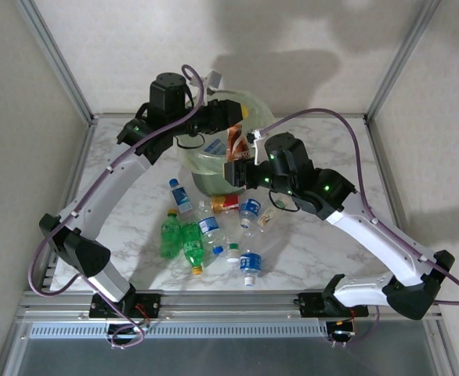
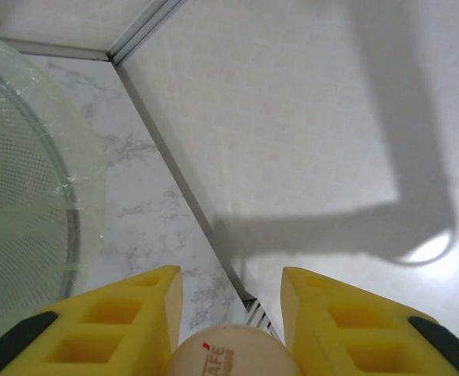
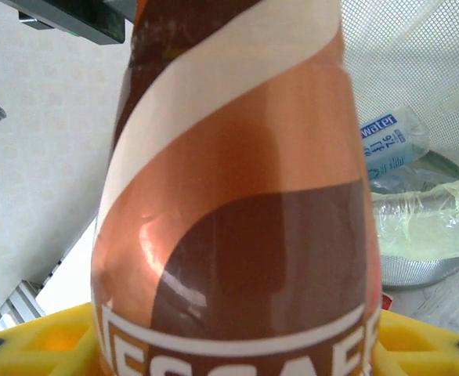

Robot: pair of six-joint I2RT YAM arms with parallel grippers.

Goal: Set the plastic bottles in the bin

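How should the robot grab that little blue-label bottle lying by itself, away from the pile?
Pinch the blue-label bottle across the middle of its body, coming straight down from above. It lies flat on its side on the table, blue cap pointing to the far side, with bare marble along both long sides, so fingers should probably fit left and right of it.

I see the brown bottle (image 3: 237, 196) upright in my right gripper (image 1: 237, 171), its pale cap (image 2: 233, 356) between my left gripper's (image 2: 229, 276) fingers (image 2: 120, 321), beside the green-lined bin (image 1: 200, 178). The other bottles (image 1: 206, 235) lie scattered nearer than both grippers.
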